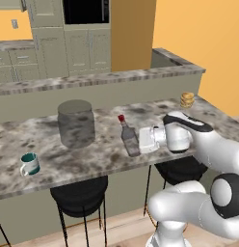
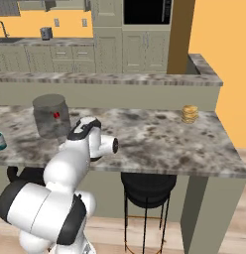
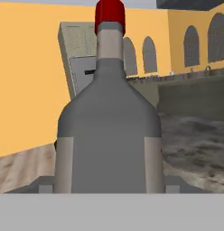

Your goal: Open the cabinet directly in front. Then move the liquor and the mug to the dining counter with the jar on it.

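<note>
The dining counter (image 1: 198,116) ran across the left base view, its raised back ledge behind it and black stools (image 1: 79,195) tucked under its near edge. On it stood the jar (image 1: 76,123), upright at about ten o'clock from the bottle, which marked this as the right counter for the delivery. The mug (image 1: 30,164) sat upright near the front edge, at about eight o'clock from the jar and well apart from it, so that half of the job looked done. A small stack of golden rounds (image 1: 187,100) lay far off at two o'clock from the bottle.

The arm reached in level from the right, so the gripper (image 1: 135,141) met the liquor (image 1: 129,137) side-on at its body. The liquor stood on the marble just right of the jar, its long axis leaning, red cap tipped toward the jar. In the hand view its glass sat between the two dark tips (image 3: 63,164), which were spread as wide as the body and lay along both flanks. I judged this a grip at the moment of setting down, though whether the tips pressed or merely flanked the glass I could not tell.
</note>
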Available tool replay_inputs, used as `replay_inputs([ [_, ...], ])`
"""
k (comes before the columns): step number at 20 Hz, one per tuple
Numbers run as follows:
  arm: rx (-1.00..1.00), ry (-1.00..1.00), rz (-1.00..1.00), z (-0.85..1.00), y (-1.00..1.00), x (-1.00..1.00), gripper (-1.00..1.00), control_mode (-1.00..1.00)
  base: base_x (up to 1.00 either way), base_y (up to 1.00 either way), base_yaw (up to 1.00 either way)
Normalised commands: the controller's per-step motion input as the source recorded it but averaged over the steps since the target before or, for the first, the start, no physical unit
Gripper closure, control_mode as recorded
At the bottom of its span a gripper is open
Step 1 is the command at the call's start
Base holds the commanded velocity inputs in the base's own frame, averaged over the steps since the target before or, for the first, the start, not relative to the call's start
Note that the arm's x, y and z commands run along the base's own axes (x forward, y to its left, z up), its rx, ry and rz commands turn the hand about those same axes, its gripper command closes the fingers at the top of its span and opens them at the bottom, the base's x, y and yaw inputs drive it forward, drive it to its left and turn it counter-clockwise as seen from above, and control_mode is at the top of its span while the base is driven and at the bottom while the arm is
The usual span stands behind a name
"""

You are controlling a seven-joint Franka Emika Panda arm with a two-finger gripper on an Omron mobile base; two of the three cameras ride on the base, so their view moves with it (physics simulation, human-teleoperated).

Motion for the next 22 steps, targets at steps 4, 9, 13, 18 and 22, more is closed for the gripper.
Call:
replay_inputs([
  [4, 0.09, -0.27, -0.01, 0.00, -0.13, -0.17, 1.00, -1.00, 0.00, 0.00, 0.00],
  [9, 0.18, -0.20, -0.02, 0.00, -0.11, -0.11, 1.00, -1.00, 0.00, 0.00, 0.00],
  [13, 0.05, -0.03, 0.00, 0.00, 0.00, 0.09, 1.00, -1.00, 0.00, 0.00, 0.00],
  [18, 0.21, 0.00, -0.04, 0.00, 0.00, 0.37, 1.00, -1.00, 0.00, 0.00, 0.00],
  [22, 0.12, 0.00, -0.02, 0.00, 0.00, 0.01, 1.00, -1.00, 0.00, 0.00, 0.00],
])
